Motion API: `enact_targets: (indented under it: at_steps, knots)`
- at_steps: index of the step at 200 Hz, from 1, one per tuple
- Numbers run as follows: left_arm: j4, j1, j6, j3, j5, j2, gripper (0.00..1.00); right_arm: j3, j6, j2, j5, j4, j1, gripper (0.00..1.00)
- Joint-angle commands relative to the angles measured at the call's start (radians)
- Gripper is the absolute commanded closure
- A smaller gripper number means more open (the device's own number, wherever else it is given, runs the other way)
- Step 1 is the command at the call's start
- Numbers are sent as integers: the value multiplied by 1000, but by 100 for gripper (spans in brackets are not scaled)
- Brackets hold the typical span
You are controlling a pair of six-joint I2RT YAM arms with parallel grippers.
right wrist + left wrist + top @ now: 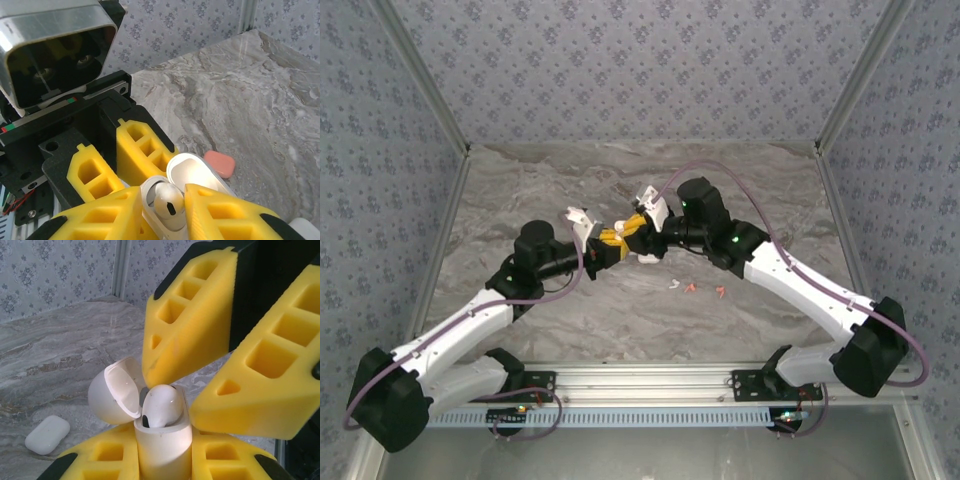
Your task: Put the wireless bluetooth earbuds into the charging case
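My left gripper (162,452) is shut on the body of a white charging case (162,445), held up off the table. The case's lid (114,392) is swung open. A white earbud (162,405) sits in the case's well with its rounded head sticking out; it also shows from above as the same earbud (168,199). My right gripper (165,197) is open, its yellow fingers (100,215) standing on either side of the earbud with a small gap. Both grippers meet mid-table around the case (620,238). Loose earbuds (674,284), white and orange-red, lie just right of centre.
A second, closed white case (47,434) lies on the marble table (620,320) near the middle. An orange-pink case (220,163) lies beyond the open lid. Patterned walls (640,70) enclose the back and sides.
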Motion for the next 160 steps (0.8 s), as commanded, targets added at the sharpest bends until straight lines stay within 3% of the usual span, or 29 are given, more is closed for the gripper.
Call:
enact_targets:
  at_steps: [1,66,92,160]
  knots:
    - [50,-4,-5,25,9,-26,100,32,38,0,-61,-16,-13,65]
    - [92,-3,-1,-12,-13,-52,100,11,190,-117,-49,50,-120,30]
    - [119,-4,4,-33,-22,-75,100,-39,254,-183,6,65,-172,1]
    - [100,-5,28,-42,-50,-111,100,-227,424,-318,244,100,-267,0]
